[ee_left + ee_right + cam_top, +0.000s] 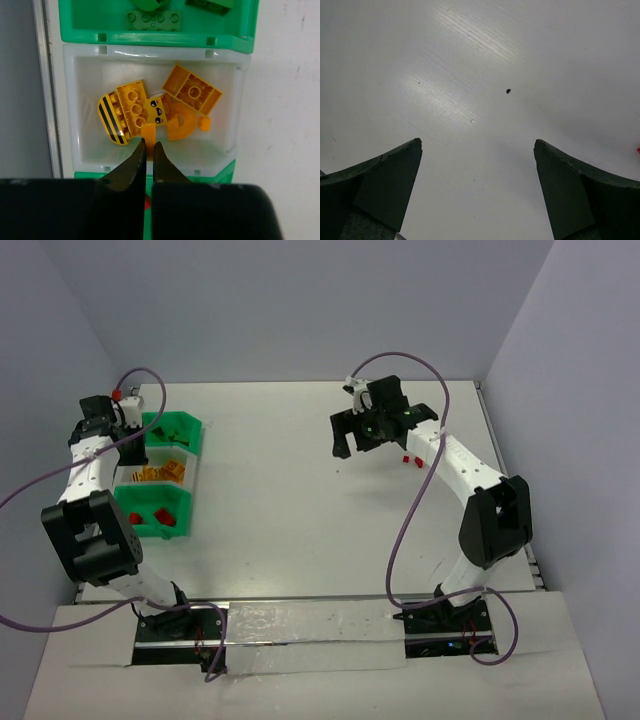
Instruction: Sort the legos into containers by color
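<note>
Three joined containers stand at the left: a far green bin [180, 428] with green legos [152, 19], a whitish middle bin [160, 480] with several orange-yellow legos [192, 92], and a near green bin [172, 525] with red legos [160, 516]. My left gripper [149, 145] hovers over the whitish bin [75, 100], its jaws fully closed. My right gripper [365, 445] is wide open and empty above bare table [477, 145]. Two red legos [408, 458] lie on the table just right of it.
The grey walls close in at the left, back and right. The bins sit close to the left wall [20, 100]. A dark speck [508, 91] marks the table ahead of my right gripper. A red sliver [638, 149] shows at the right wrist view's edge.
</note>
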Tool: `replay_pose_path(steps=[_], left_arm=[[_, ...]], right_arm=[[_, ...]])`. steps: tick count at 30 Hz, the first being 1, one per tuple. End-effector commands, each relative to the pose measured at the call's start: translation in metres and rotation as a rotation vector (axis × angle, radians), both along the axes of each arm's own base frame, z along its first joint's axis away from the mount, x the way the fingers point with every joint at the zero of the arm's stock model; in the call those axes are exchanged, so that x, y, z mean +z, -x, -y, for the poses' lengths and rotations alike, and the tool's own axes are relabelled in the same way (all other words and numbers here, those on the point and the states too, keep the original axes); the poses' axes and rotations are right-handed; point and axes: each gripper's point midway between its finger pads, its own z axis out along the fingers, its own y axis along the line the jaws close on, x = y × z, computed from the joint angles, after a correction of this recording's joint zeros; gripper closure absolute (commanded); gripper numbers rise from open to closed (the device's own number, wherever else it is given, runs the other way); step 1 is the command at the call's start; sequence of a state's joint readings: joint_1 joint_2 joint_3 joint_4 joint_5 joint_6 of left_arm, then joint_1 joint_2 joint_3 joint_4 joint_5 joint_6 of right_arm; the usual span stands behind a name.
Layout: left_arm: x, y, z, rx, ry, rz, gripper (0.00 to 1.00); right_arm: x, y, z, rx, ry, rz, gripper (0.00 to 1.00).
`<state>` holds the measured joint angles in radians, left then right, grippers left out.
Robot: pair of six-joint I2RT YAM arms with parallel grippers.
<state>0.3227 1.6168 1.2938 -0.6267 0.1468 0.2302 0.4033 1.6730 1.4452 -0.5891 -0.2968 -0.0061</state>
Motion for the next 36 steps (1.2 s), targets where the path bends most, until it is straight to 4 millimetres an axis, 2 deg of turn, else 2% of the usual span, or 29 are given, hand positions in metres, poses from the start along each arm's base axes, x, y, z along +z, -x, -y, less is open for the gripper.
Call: replay_pose_path(steps=[1,3,4,6,8,12,15,16,17,21,25,27,30,32,36], left_arm=[[0.003,-0.014,-0.018,0.02,-0.066,0.043,0.78],[0.002,-0.016,-0.02,0.021,-0.067,0.042,0.67],[0.001,-0.016,-0.02,0.018,-0.066,0.038,0.57],[0.002,-0.018,-0.02,0.016,-0.063,0.04,0.48],[0.003,-0.018,-0.019,0.014,-0.06,0.041,0.46],[0.009,-0.021,-0.015,0.005,-0.039,0.056,0.45],[0.025,-0.023,-0.004,-0.028,-0.001,0.097,0.45],[0.033,-0.024,0.011,-0.087,0.054,0.127,0.45],[0.038,-0.024,0.014,-0.095,0.058,0.135,0.45],[0.058,-0.025,0.054,-0.199,0.106,0.191,0.45],[0.077,-0.026,0.089,-0.258,0.107,0.251,0.44],[0.083,-0.026,0.102,-0.277,0.117,0.266,0.44],[0.087,-0.026,0.111,-0.286,0.133,0.274,0.44],[0.091,-0.028,0.115,-0.289,0.149,0.282,0.44],[0.095,-0.031,0.116,-0.286,0.159,0.287,0.44]], right_arm=[[0.006,-0.012,0.037,-0.113,0.042,0.026,0.0],[0.002,-0.015,0.047,-0.144,0.062,0.018,0.0],[-0.003,-0.017,0.055,-0.168,0.082,0.011,0.0],[-0.01,-0.023,0.075,-0.224,0.113,-0.003,0.0],[-0.015,-0.026,0.089,-0.256,0.137,-0.011,0.01],[-0.023,-0.028,0.113,-0.297,0.166,-0.036,0.03],[-0.028,-0.029,0.131,-0.318,0.192,-0.045,0.05],[-0.031,-0.031,0.146,-0.342,0.21,-0.05,0.09],[-0.032,-0.031,0.148,-0.34,0.216,-0.053,0.09],[-0.043,-0.036,0.186,-0.413,0.272,-0.083,0.18],[-0.061,-0.043,0.212,-0.47,0.326,-0.128,0.31],[-0.071,-0.046,0.217,-0.476,0.34,-0.147,0.36],[-0.081,-0.048,0.224,-0.482,0.376,-0.169,0.41],[-0.089,-0.049,0.24,-0.502,0.393,-0.192,0.44],[-0.105,-0.048,0.243,-0.493,0.407,-0.229,0.49]])
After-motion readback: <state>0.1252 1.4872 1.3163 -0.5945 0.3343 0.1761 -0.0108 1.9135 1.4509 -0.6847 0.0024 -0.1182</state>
